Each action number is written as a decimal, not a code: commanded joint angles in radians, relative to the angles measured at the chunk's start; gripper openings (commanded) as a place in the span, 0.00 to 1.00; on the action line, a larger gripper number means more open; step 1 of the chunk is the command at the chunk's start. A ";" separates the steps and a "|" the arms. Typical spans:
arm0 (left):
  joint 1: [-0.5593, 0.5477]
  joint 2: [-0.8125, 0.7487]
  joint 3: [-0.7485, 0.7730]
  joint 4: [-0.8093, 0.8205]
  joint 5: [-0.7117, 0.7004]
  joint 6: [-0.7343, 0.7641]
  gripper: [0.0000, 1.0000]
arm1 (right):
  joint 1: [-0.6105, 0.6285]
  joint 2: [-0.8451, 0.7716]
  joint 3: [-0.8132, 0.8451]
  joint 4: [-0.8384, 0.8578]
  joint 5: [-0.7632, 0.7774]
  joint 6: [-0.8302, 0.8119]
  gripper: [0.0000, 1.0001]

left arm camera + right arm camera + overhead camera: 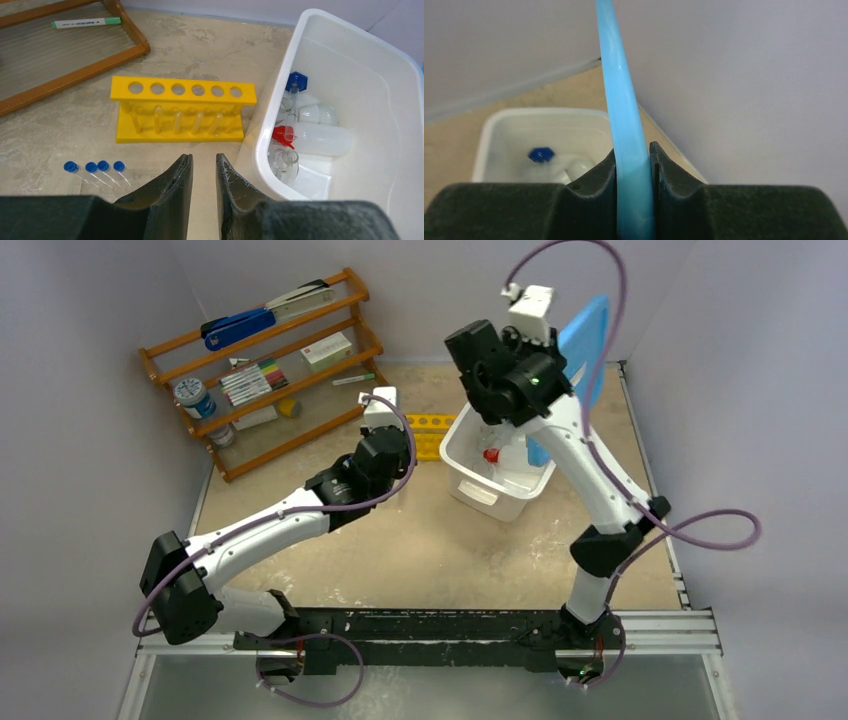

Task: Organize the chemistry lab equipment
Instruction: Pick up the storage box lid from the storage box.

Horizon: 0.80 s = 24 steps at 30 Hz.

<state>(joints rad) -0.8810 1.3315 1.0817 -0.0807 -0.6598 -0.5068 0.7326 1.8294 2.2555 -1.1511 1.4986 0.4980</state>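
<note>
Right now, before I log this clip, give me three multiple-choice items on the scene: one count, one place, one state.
1. How many holes has the yellow rack? A four; B eight; C six.
2. Where is the white squeeze bottle? A in the white bin; B standing in the yellow rack; C atop the yellow rack.
3. The right gripper is: A open, empty; B shut on the blue lid; C shut on the squeeze bottle.
Answers: C, six round holes show on top; A, it lies inside the bin's walls; B, its jaws clamp the lid.
</note>
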 commanded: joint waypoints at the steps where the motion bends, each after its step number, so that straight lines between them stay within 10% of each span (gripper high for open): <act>1: 0.010 -0.047 -0.004 0.008 -0.008 -0.030 0.22 | 0.016 -0.224 0.096 0.048 0.146 0.202 0.00; 14: 0.010 0.029 0.046 0.008 0.043 -0.070 0.21 | 0.055 -0.327 0.020 0.014 0.113 0.508 0.00; 24: 0.011 0.095 0.089 0.058 0.102 -0.113 0.21 | 0.345 -0.428 -0.080 0.018 0.146 0.781 0.00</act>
<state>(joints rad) -0.8764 1.4315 1.1141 -0.0856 -0.5819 -0.5900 0.9836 1.5429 2.2189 -1.1530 1.5284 1.0519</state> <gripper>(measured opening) 0.210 0.240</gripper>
